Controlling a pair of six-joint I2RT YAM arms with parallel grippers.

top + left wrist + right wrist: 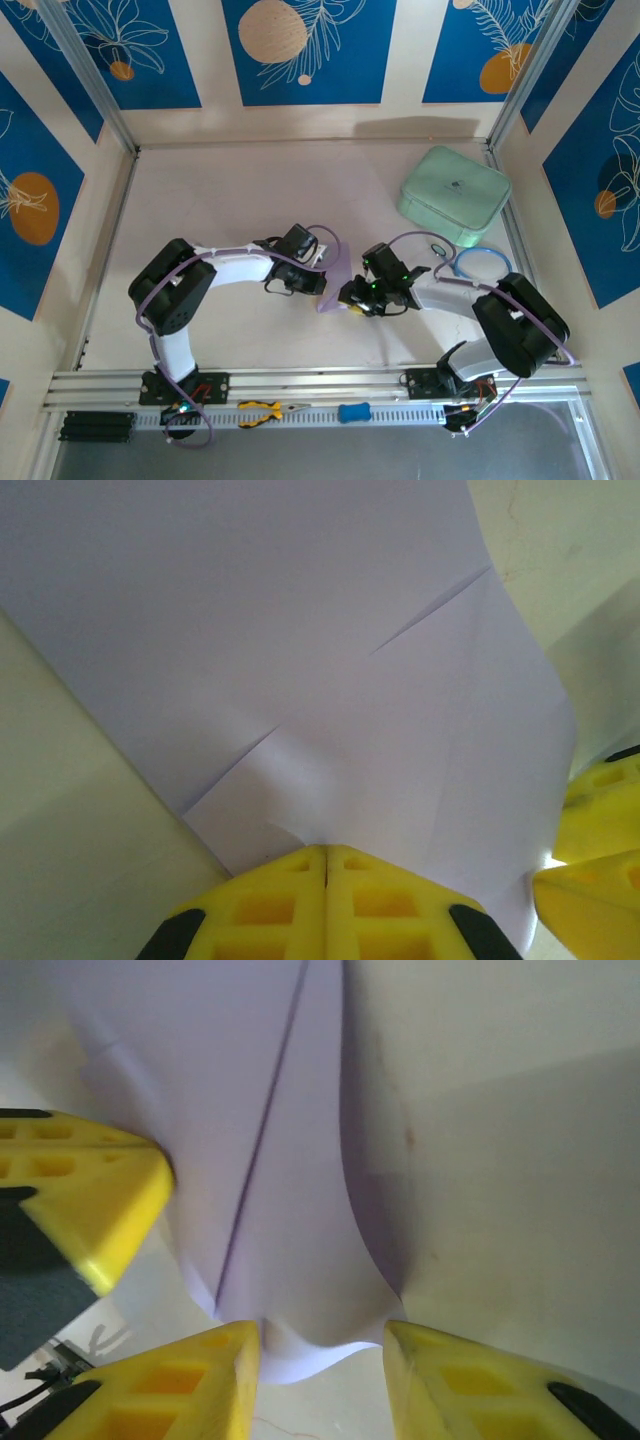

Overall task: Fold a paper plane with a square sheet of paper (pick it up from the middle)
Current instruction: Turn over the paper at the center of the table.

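Top edges of lavender paper (300,630) beyond the left wrist view

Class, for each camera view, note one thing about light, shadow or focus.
Top external: even light, sharp, soft shadow on the back wall. Left wrist: paper creases crisp. Right wrist: paper soft, with a dark shadow along its right edge.
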